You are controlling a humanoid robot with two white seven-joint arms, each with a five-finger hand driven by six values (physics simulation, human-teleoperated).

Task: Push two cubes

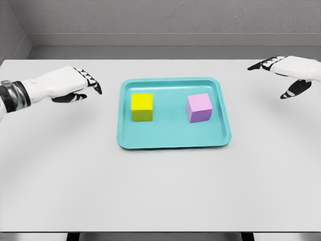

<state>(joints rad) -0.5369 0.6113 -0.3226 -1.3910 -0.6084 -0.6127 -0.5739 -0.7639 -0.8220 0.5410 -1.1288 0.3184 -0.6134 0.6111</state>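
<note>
Two cubes, yellow cube (142,106) and pink cube (199,108), sit apart inside your teal tray (173,138), while left hand (70,84) and right hand (288,70) flank the tray, fingers spread, empty.

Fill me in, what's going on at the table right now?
Nothing is being handled yet. A yellow cube and a pink cube sit apart inside a teal tray on the white table. The left hand and the right hand hover open on either side of the tray, touching neither cube.
</note>
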